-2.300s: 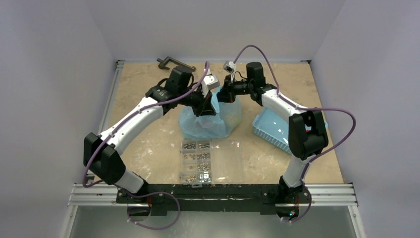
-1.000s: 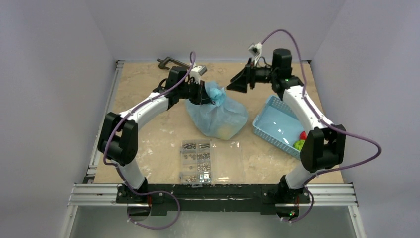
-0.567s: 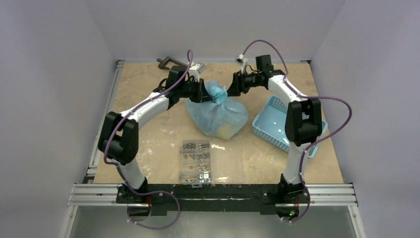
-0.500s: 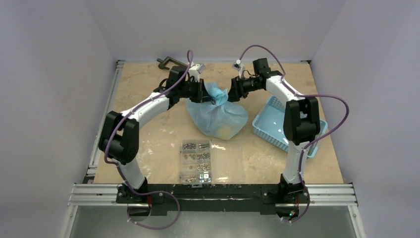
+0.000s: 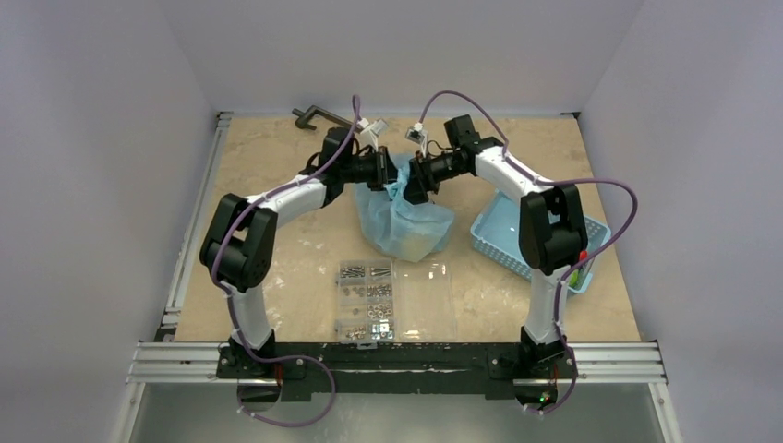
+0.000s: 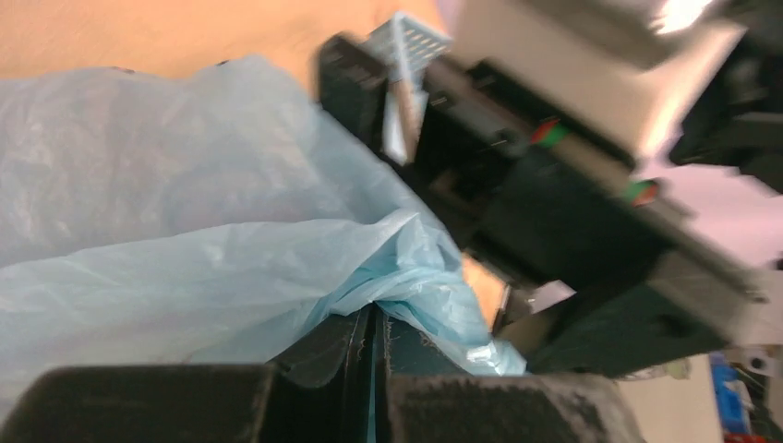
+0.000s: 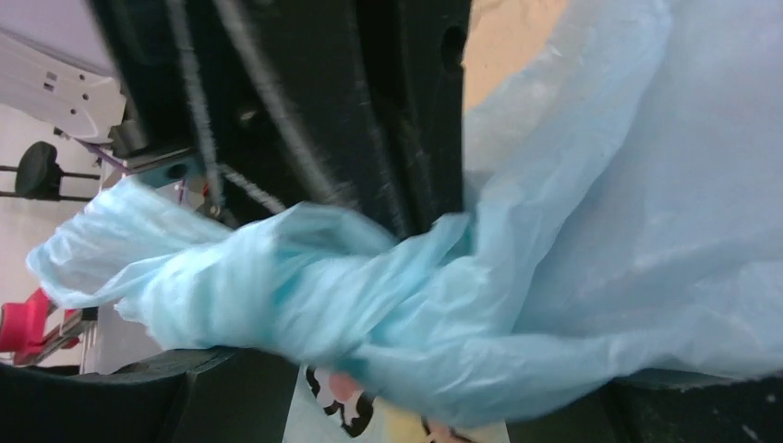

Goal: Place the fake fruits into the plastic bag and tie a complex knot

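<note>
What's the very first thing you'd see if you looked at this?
The light-blue plastic bag in the middle of the table, its top all bunched up. The left gripper pinches that plastic shut, and the right gripper sits against it, jaws wide around the twisted part. A blue basket lies to the right, and a clear box of screws sits in front.
</note>
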`<state>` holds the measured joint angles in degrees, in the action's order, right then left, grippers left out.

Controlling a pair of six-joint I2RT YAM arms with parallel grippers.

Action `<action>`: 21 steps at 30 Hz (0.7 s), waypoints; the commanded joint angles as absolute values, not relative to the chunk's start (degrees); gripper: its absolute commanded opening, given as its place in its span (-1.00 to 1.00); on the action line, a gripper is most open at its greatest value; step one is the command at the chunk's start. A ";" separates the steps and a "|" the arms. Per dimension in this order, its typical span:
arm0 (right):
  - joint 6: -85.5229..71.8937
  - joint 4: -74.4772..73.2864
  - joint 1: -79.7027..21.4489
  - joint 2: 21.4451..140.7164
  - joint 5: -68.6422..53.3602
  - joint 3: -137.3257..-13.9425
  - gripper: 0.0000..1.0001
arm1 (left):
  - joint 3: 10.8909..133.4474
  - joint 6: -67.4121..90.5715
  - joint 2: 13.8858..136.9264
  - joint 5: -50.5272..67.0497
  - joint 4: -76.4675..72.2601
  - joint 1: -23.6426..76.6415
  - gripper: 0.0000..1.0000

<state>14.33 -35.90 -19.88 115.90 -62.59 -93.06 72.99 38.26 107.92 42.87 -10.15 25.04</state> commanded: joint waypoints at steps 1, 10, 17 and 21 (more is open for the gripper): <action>-1.20 -9.74 -21.45 113.79 -63.32 -90.77 0.40 | 73.13 49.31 107.69 54.80 -31.55 23.97 -1.00; -6.65 1.10 -21.23 111.17 -65.96 -90.90 0.48 | 71.65 45.67 107.77 58.16 -26.10 22.28 -1.00; 11.99 -27.09 -15.65 106.54 -67.12 -88.55 0.49 | 70.41 44.04 109.36 58.54 -23.11 21.94 -1.00; 17.08 -35.13 -13.03 106.55 -67.18 -89.43 0.33 | 69.89 44.97 109.51 58.91 -23.83 21.97 -1.00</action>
